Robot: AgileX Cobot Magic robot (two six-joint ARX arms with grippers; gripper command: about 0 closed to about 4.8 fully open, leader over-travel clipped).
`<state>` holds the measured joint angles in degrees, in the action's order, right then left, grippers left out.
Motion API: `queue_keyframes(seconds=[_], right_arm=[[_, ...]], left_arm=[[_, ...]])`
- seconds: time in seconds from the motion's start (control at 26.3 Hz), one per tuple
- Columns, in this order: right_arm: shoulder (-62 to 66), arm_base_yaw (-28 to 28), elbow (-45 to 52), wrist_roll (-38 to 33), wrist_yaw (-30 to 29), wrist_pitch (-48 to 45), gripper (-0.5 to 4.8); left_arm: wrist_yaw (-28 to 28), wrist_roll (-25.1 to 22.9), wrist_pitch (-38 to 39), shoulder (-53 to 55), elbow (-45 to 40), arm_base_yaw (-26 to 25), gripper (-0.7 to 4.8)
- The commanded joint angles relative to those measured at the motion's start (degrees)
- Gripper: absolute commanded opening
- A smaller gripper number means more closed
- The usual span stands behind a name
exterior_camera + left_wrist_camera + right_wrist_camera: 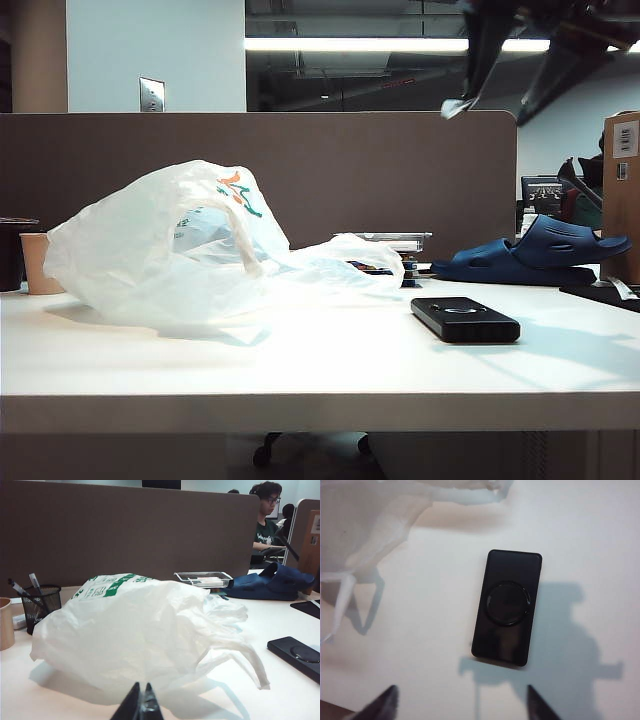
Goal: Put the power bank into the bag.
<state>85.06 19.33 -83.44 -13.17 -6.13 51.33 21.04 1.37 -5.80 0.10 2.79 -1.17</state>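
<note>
Right pincer [462, 702] spread above power bank [507, 607]; left pincer [140, 705] clenched near bag [135, 630]

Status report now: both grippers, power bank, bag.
Left gripper shut, raised before the bag. Right gripper open above the power bank, which lies flat on the table, untouched. Nothing in the way.

The exterior camera sits low at the tabletop [300, 370] edge, facing level across it toward a partition. The left wrist camera also looks level, close in front of the bag [140, 630]. The right wrist camera looks straight down, fairly near, onto the power bank [507, 607]. All three views share the bag and power bank.
</note>
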Motion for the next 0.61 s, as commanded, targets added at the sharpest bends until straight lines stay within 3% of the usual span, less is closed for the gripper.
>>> queue_keyframes(seconds=[0.04, 0.11, 0.15, 0.42, 0.61], right_arm=[[1.8, 0.0, -0.4, -0.9, 0.0, -0.7, 4.11], [3.0, 0.0, -0.5, -2.1, 0.0, -1.7, 4.72], [3.5, 0.0, -0.5, -2.1, 0.0, -2.3, 4.79], [10.2, 0.7, -5.7, -2.1, 3.0, -3.2, 4.79], [15.6, 1.0, -8.2, -3.3, 3.3, -2.9, 4.79]], left_arm=[[0.4, 0.2, -0.8, 0.0, 0.3, -0.1, -0.05], [0.5, 0.2, -0.7, 0.0, 0.3, -0.1, -0.05], [0.5, 0.2, -0.7, 0.0, 0.3, -0.1, -0.06], [4.6, 0.2, -0.7, 0.0, 0.4, 0.0, -0.06], [14.8, 0.2, -0.6, 0.0, 0.4, 0.0, -0.06]])
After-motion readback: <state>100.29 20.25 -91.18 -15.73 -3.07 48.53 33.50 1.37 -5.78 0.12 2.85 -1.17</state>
